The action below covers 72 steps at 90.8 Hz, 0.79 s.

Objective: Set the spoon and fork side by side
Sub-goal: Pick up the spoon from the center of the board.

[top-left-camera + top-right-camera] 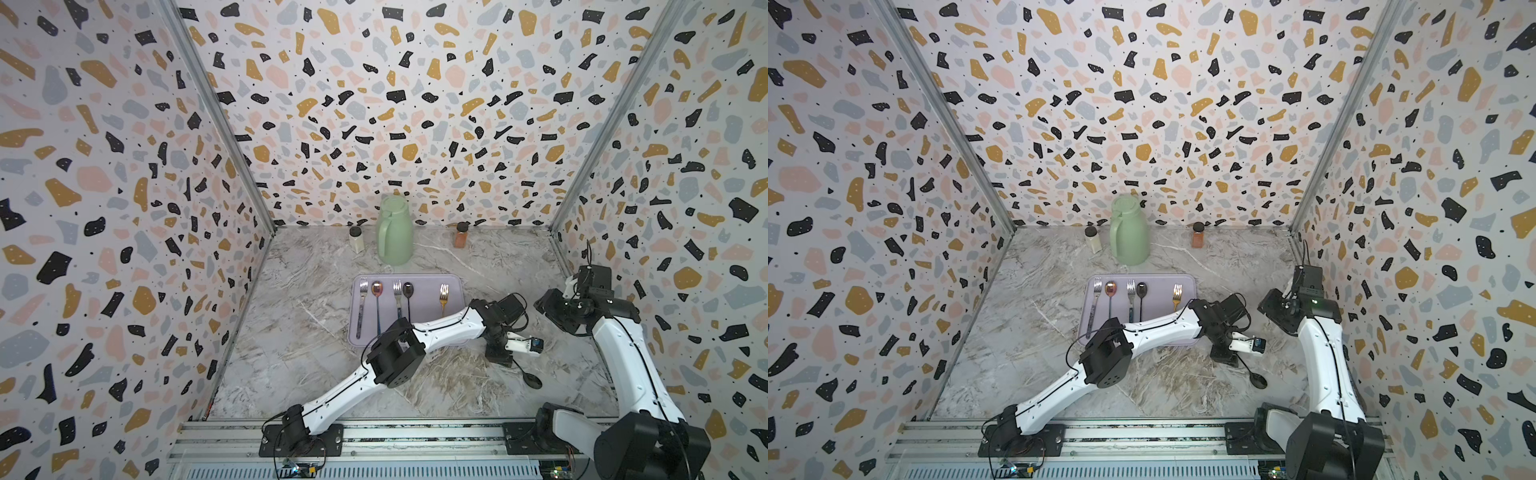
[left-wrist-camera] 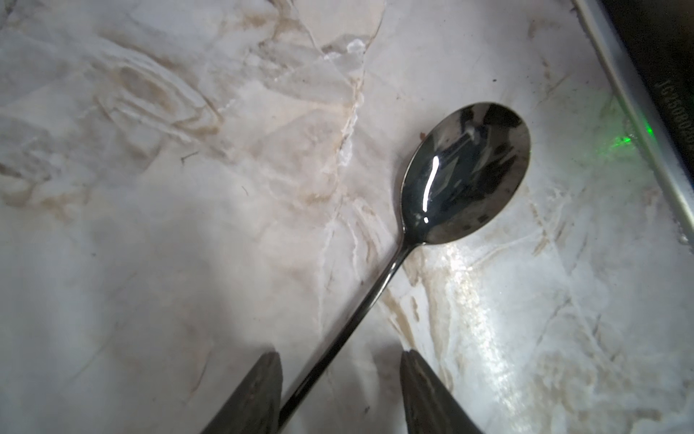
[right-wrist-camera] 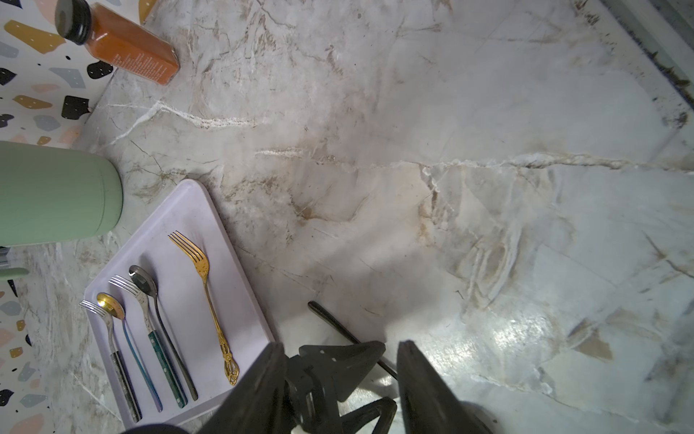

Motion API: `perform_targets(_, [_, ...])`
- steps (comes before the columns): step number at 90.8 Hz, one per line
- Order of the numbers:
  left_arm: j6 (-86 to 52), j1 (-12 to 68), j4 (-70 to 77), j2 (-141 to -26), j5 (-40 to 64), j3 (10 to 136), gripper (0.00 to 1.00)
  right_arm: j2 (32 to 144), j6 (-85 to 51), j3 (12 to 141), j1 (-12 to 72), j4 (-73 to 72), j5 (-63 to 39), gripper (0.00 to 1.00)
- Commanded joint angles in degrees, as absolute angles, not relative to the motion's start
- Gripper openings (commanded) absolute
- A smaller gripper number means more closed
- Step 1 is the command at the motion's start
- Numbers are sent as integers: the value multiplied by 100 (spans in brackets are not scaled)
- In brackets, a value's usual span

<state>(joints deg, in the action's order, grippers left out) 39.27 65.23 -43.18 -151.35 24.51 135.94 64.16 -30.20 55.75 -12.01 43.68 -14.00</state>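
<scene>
A dark glossy spoon point(image 2: 465, 173) lies on the marble table right of the lilac tray point(image 1: 424, 299), its bowl point(image 1: 532, 380) point(image 1: 1258, 380) toward the front. My left gripper point(image 2: 340, 355) point(image 1: 498, 353) is low over the spoon's handle point(image 3: 330, 319). Its jaws are open; the handle runs between them, close against one finger and well apart from the other. A gold fork point(image 1: 444, 297) point(image 3: 202, 270) lies alone at the tray's right side. My right gripper point(image 3: 341, 344) point(image 1: 550, 307) hovers open above the left gripper and holds nothing.
On the tray's left part lie a silver fork point(image 1: 363, 291), a rose spoon point(image 1: 377, 289), a green-handled fork point(image 1: 397, 291) and a dark spoon point(image 1: 408, 291). A green jug point(image 1: 395, 235), a white shaker point(image 1: 356, 240) and an orange spice bottle point(image 1: 460, 236) stand at the back wall.
</scene>
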Motion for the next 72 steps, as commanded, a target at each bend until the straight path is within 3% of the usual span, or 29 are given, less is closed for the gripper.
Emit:
perform_targets(1, [3772,6601,-4501,-15410,2327,13750,49,6258,-2987,5573,-1235,4377,-1470,53])
perform_targets(12, [3589,6601,-4423,-15185,2264,13375,43,6221,-2979,5546,-1248,4377,-1468,54])
perform_targets(24, [3206,6617,-3758,-14618,2128,12361,21,6240,-2986,5578,-1257,4373,-1492,54])
perform_targets(36, [2757,6635,-3501,-14317,2176,11824,17,6234,-2990,5590,-1257,4358,-1504,53])
perform_targets(51, [1989,6668,-2886,-13967,2061,11143,6,6231,-2995,5564,-1261,4342,-1533,53])
perform_targets(57, [1570,6687,-2600,-13836,1822,10909,0,6227,-2997,5563,-1257,4342,-1546,53])
perform_targets(72, [304,6714,-1855,-13427,616,10113,0,6165,-3035,5565,-1262,4342,-1576,53])
